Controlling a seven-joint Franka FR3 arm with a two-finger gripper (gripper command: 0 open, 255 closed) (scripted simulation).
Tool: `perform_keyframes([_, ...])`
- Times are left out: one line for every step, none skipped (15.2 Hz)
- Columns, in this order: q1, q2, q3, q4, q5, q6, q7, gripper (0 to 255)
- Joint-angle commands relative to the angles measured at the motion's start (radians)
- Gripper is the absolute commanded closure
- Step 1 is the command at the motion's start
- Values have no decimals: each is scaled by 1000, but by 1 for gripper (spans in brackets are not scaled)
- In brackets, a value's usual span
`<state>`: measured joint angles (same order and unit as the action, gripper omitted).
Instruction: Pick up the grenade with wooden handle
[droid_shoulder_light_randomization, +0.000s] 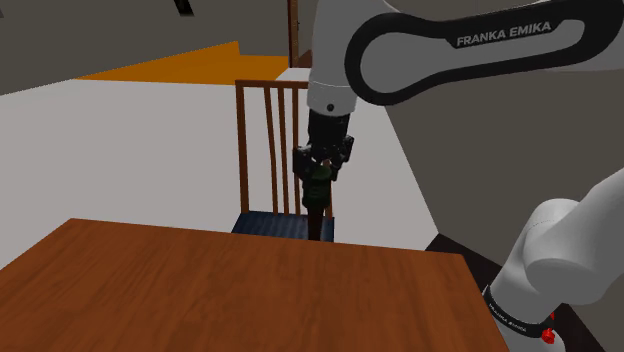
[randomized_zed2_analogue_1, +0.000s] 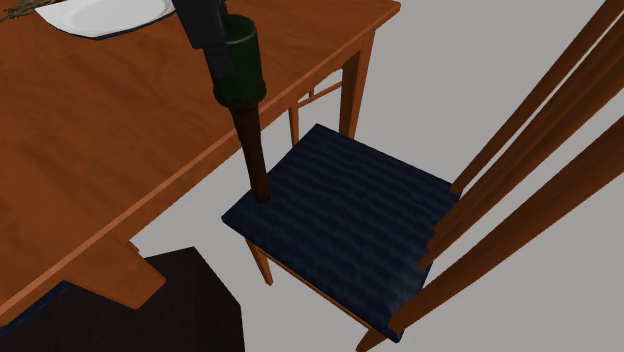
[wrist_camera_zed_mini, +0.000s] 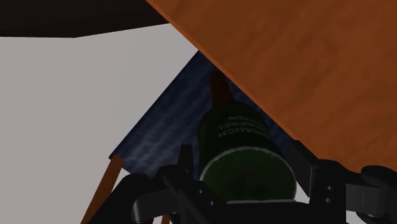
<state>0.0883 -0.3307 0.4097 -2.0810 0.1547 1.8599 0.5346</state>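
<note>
The grenade has a dark green head (droid_shoulder_light_randomization: 318, 188) and a brown wooden handle (droid_shoulder_light_randomization: 320, 222) that points down. My gripper (droid_shoulder_light_randomization: 322, 160) is shut on the head and holds it upright just past the table's far edge, over the chair's blue seat (droid_shoulder_light_randomization: 268, 225). In the second exterior view the head (randomized_zed2_analogue_1: 240, 65) hangs beside the table edge. There the handle (randomized_zed2_analogue_1: 252, 150) reaches down to the seat's left corner (randomized_zed2_analogue_1: 340, 215); whether it touches, I cannot tell. In the wrist view my gripper (wrist_camera_zed_mini: 245, 188) clasps the green head (wrist_camera_zed_mini: 245, 153) from both sides.
The brown wooden table (droid_shoulder_light_randomization: 230, 290) lies in front of the gripper. A wooden chair with a slatted back (droid_shoulder_light_randomization: 270, 125) stands behind it. A white plate (randomized_zed2_analogue_1: 100, 12) sits on the table. The dark stand (randomized_zed2_analogue_1: 190, 300) is below the table edge. Grey floor (wrist_camera_zed_mini: 76, 108) surrounds the chair.
</note>
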Motion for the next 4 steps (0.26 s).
perform_keyframes([-1, -4, -4, 25, 0, -29, -1, 255])
perform_keyframes([-2, -3, -5, 39, -1, -42, 0, 255])
perform_keyframes([-2, -3, -5, 41, -2, -44, 0, 255])
perform_keyframes([-2, -3, -5, 41, -2, -44, 0, 255])
